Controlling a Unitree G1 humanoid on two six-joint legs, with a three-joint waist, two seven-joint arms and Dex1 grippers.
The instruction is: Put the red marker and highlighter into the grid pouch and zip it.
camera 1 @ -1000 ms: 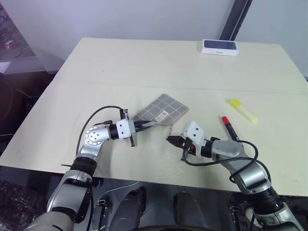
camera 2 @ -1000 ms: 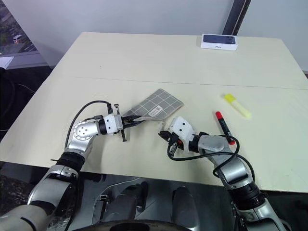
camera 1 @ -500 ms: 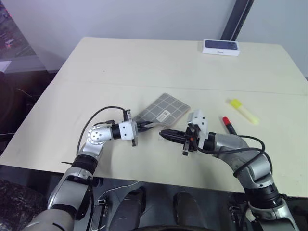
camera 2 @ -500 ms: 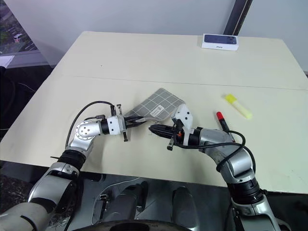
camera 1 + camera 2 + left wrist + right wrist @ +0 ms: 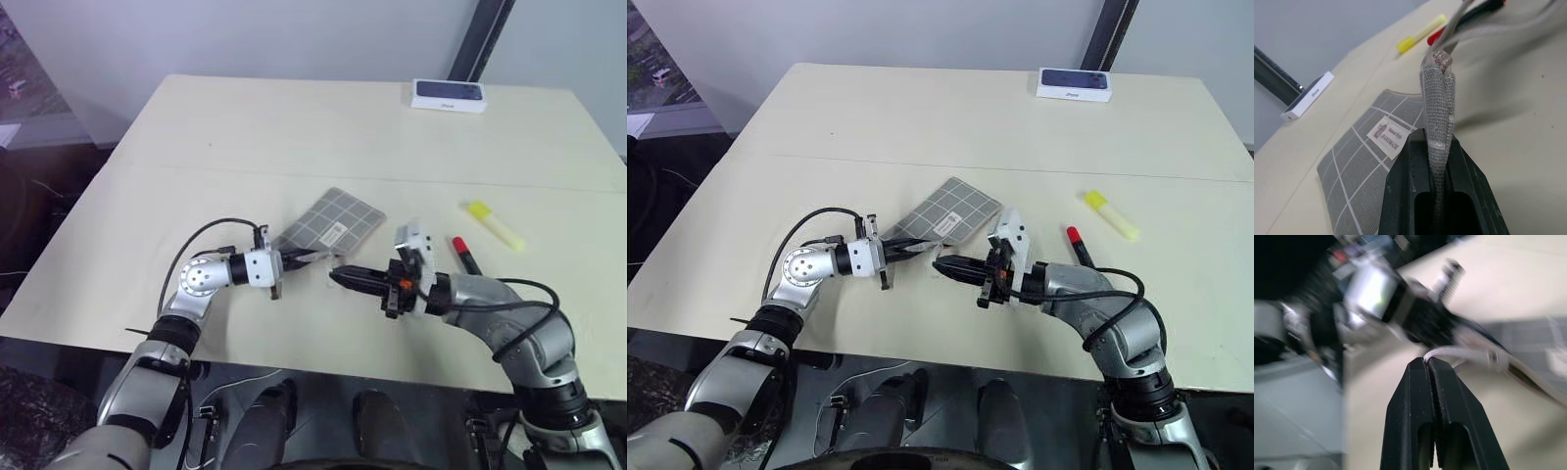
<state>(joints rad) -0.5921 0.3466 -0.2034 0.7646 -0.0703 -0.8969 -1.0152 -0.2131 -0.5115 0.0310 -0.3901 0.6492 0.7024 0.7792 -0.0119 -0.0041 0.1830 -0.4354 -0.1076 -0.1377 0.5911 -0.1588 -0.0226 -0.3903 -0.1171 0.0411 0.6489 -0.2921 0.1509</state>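
While pinching the grid pouch — left gripper, right gripper clamped on its pull cord.

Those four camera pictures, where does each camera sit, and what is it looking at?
Left eye view: on the head, looking down over both arms at the table, the grid pouch, the red marker and the highlighter.
Right eye view: beside it, same scene.
Left wrist view: along the left gripper, clamped on the pouch's edge.
Right wrist view: along the right gripper, its fingers together on a pale cord, facing the left gripper.
Shared: both wrist views show the pouch.
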